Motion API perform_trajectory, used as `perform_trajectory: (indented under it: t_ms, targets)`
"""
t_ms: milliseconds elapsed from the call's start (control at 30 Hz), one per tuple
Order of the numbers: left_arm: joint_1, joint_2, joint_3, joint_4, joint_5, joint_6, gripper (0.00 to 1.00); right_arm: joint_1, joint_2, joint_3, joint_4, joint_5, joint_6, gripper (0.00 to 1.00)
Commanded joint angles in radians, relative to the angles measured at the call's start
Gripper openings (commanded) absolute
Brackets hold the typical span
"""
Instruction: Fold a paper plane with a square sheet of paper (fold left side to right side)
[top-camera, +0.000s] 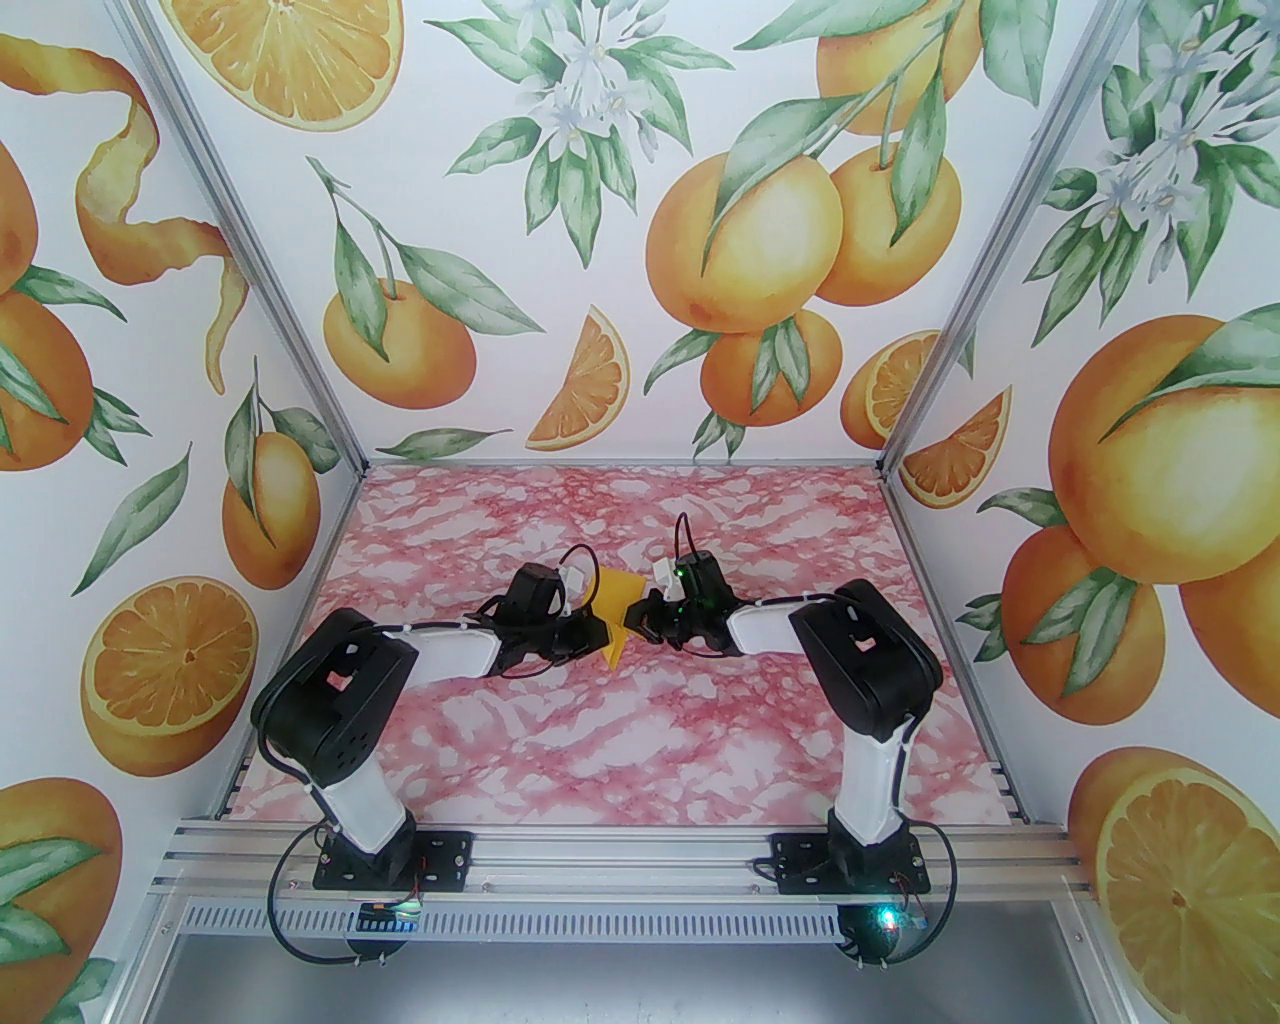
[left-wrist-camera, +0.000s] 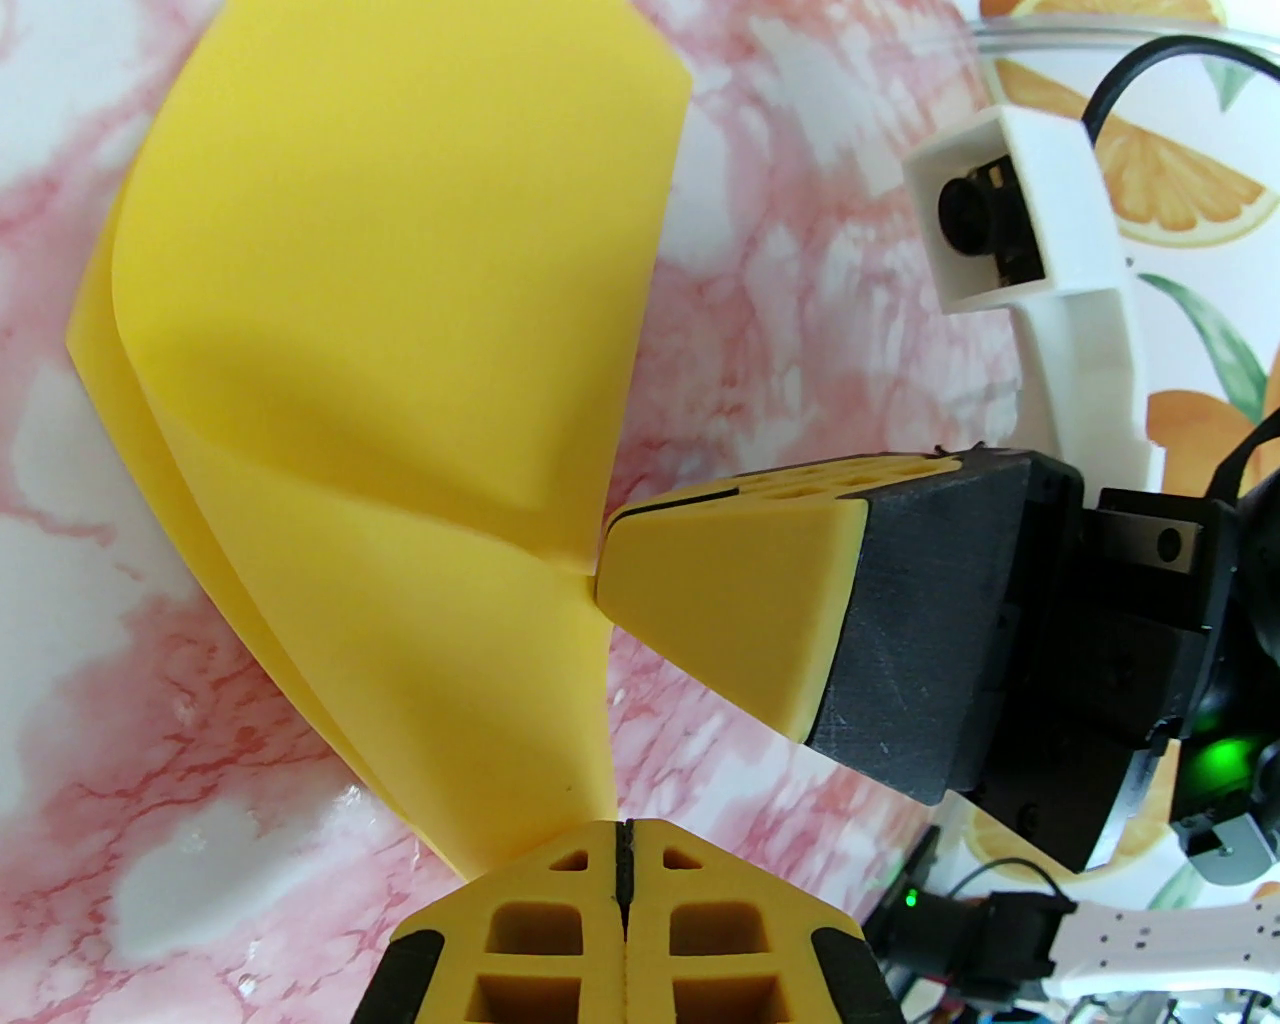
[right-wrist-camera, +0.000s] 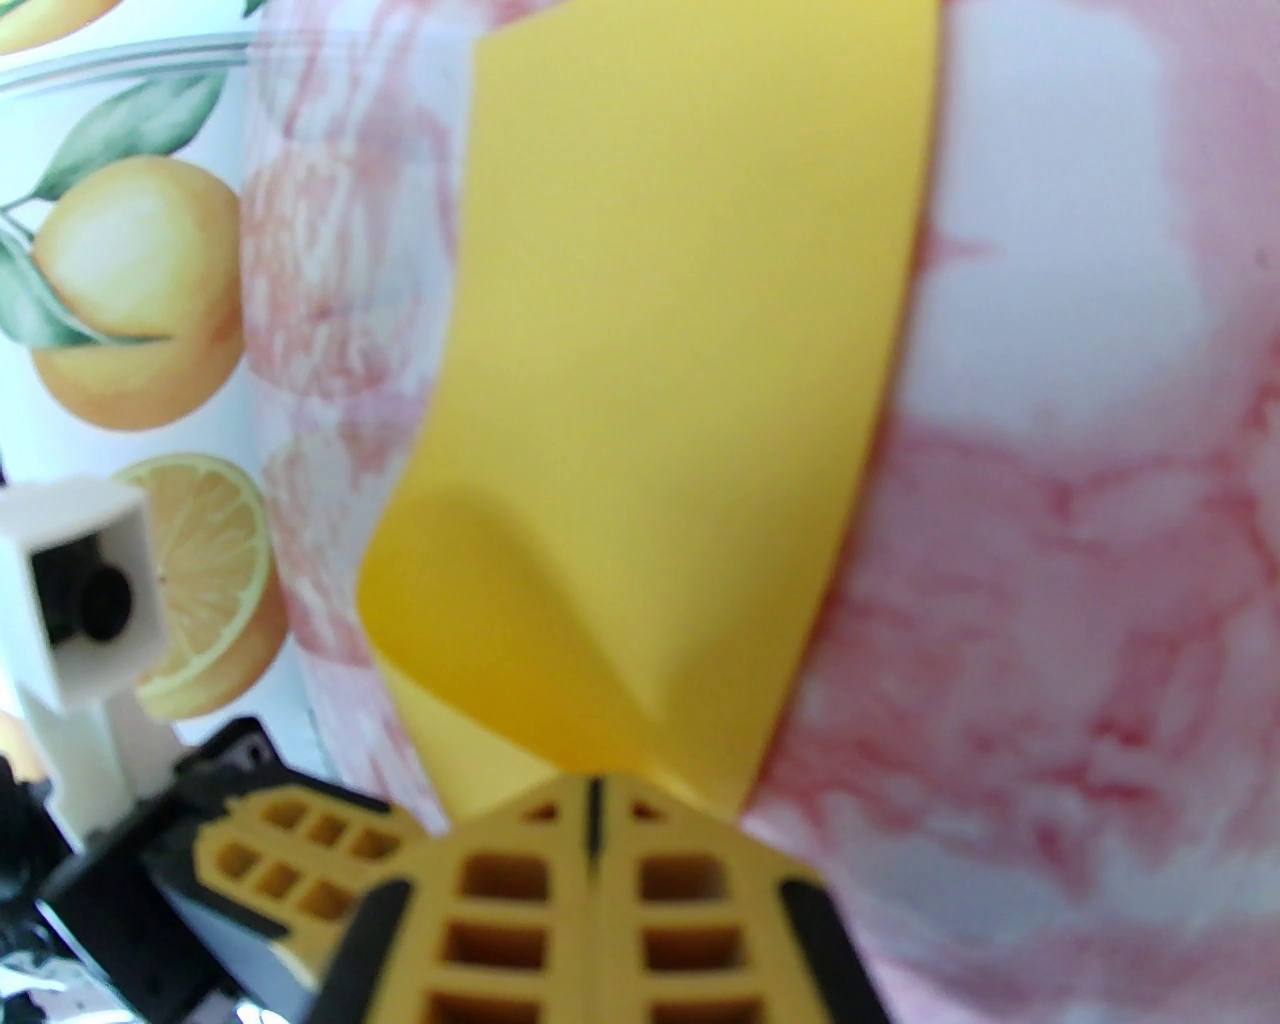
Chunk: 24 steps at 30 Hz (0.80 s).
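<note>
At the near edge of the pink marbled table (top-camera: 560, 740) the black-and-white left arm (top-camera: 340, 700) and right arm (top-camera: 870, 680) are bolted, and both lean forward and inward so that their hands meet over the middle of the table. The left hand (left-wrist-camera: 622, 850) is closed, its yellow fingers pinching the near corner of the square sheet of thin yellow-orange paper (left-wrist-camera: 380, 300). Just beyond it, the right hand (right-wrist-camera: 592, 800) is also closed on the same sheet, a little farther along the edge. The sheet is doubled over: in the left wrist view two layers show, joined by a soft rounded bend on the side away from the right hand, and I see no sharp crease there. I think the two hands grip so near to each other because the left side is brought over to the right side, and the two free edges must be held together and in line before the bend is pressed flat. Whether the edges match exactly I cannot tell. Beyond the sheet the far part of the table is bare up to the far wall printed with oranges (top-camera: 760, 230).
</note>
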Motion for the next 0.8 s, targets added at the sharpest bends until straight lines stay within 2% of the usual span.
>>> perform_trajectory:
  t_ms: [0,767]
  targets:
    - [-0.008,0.023,-0.003,0.027,0.025,0.021,0.00,-0.009,-0.018,0.024,-0.035,0.026,-0.031,0.00]
    - [-0.020,0.031,-0.026,0.039,0.040,0.022,0.00,-0.013,0.017,0.079,-0.082,0.039,-0.066,0.00]
